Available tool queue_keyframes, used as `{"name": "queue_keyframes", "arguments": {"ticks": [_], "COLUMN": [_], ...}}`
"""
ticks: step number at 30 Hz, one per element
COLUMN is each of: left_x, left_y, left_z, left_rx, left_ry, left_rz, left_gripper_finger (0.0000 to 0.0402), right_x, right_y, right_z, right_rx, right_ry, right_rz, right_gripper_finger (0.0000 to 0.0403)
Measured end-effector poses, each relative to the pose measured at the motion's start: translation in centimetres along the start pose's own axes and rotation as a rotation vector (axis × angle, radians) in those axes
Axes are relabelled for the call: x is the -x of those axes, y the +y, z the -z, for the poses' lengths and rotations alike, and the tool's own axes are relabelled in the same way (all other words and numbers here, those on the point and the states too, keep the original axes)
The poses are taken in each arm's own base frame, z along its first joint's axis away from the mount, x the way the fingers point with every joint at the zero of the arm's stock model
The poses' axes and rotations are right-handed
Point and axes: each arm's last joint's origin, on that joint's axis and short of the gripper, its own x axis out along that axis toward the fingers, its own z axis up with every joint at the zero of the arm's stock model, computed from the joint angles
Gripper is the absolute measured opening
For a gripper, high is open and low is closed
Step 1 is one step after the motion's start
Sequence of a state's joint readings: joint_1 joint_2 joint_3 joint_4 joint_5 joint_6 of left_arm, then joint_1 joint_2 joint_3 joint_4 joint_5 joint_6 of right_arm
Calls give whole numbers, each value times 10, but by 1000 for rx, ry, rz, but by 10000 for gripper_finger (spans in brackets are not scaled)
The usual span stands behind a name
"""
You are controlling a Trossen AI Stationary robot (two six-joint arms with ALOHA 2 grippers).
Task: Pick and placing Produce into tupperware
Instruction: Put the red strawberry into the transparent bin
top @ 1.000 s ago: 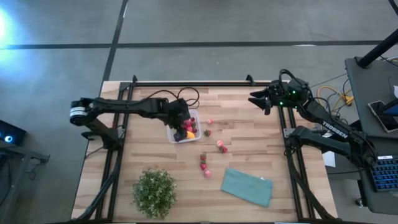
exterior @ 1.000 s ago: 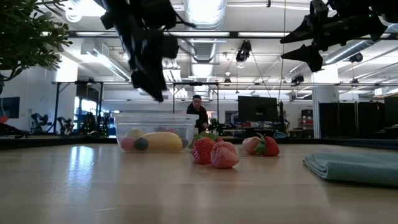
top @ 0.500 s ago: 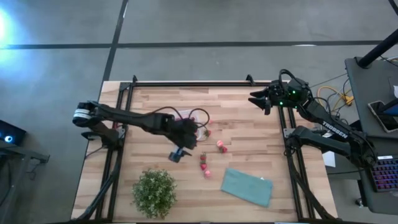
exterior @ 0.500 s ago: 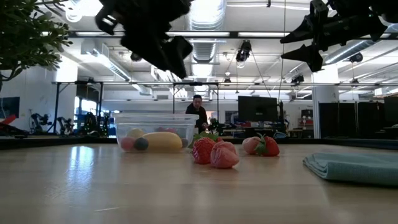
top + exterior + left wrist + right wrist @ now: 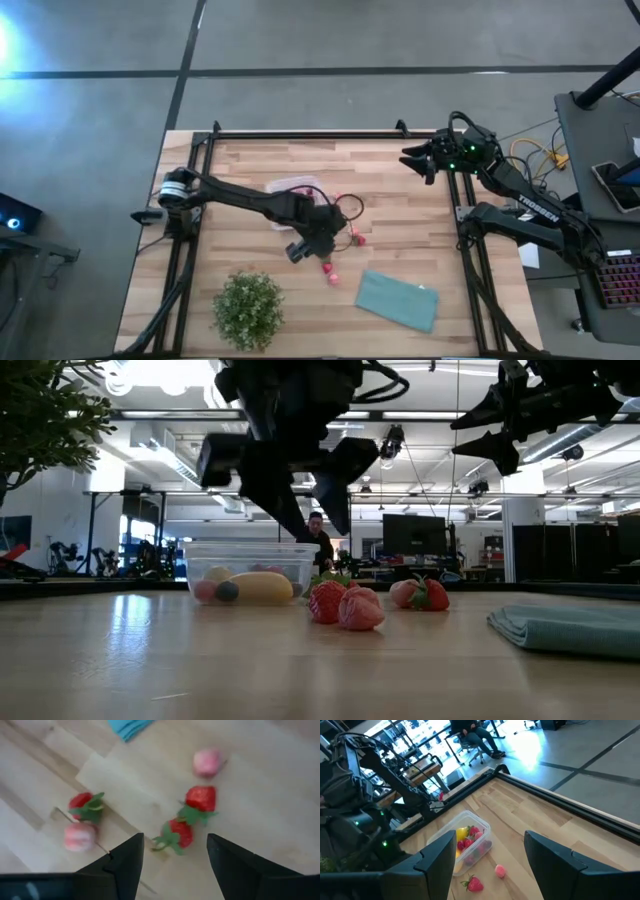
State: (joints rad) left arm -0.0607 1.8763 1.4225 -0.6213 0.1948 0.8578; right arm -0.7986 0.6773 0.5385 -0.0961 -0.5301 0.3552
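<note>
Red strawberry (image 5: 180, 834) sits between my left gripper's (image 5: 172, 865) part-open, empty fingers. It looks light, rounded, maybe slippery; I'd pinch its body, leaves at 8 o'clock.

A wooden table (image 5: 250, 170) is seen from straight above, with the left arm stretched across it and the left gripper (image 5: 312, 243) held over loose strawberries (image 5: 328, 267) near the middle. A clear tupperware (image 5: 290, 186) is partly hidden by that arm. A potted plant (image 5: 247, 309) and a teal cloth (image 5: 397, 299) are placed along the near edge, and the right gripper (image 5: 420, 160) is raised at the far right corner.
</note>
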Motion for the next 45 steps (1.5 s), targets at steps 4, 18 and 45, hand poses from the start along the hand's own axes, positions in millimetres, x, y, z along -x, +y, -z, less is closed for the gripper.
{"name": "queue_keyframes", "arguments": {"ticks": [4,18,45], "left_x": [1,7,-3], "left_y": [7,11,-17], "left_z": [-2,-5,-26], "left_rx": [-57,552,1736], "left_ry": [-25,-6,-30], "left_rz": [-70,-138,-246], "left_gripper_finger": [203,202,202], "right_x": [0,0,0], "right_y": [0,0,0], "right_z": [0,0,0], "right_rx": [0,0,0], "right_ry": [-1,-1,-1], "right_rz": [0,0,0], "right_gripper_finger": [226,226,226]}}
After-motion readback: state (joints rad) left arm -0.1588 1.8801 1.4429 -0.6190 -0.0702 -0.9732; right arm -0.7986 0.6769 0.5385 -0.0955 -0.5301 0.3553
